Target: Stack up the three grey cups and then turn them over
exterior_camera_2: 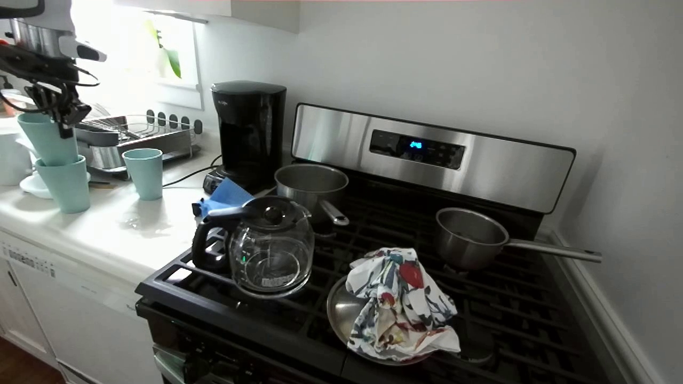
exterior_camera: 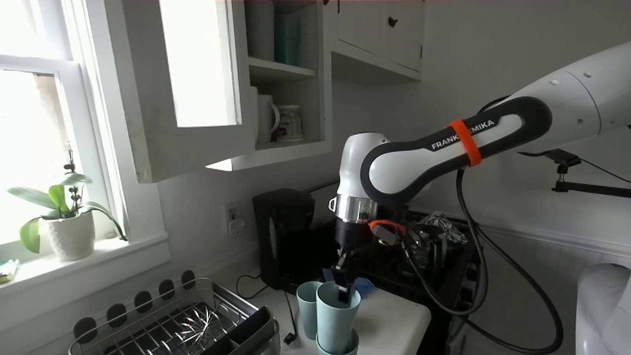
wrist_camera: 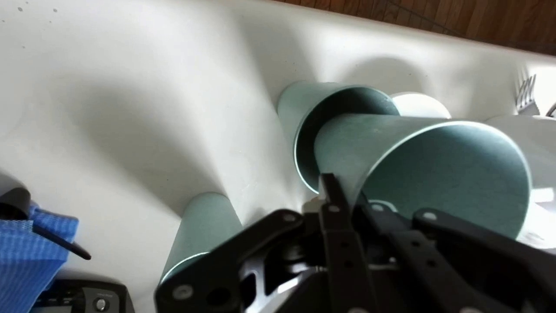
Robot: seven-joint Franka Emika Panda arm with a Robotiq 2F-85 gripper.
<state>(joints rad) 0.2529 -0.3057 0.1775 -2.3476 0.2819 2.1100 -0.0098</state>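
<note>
The gripper is shut on the near wall of a teal cup, with one finger inside it and one outside. This held cup, also in both exterior views, leans slightly. Its base is at or just inside the mouth of a second teal cup, which stands upright on the counter; how deep is hard to tell. The second cup also shows in the wrist view. A third teal cup stands upright and apart, nearer the coffee maker; the gripper partly covers it in the wrist view.
The black coffee maker stands at the wall with its cord on the counter. A dish rack is behind the cups. A white mug is close beside the stacked cups. A blue cloth lies by the stove, which bears a glass carafe and pots.
</note>
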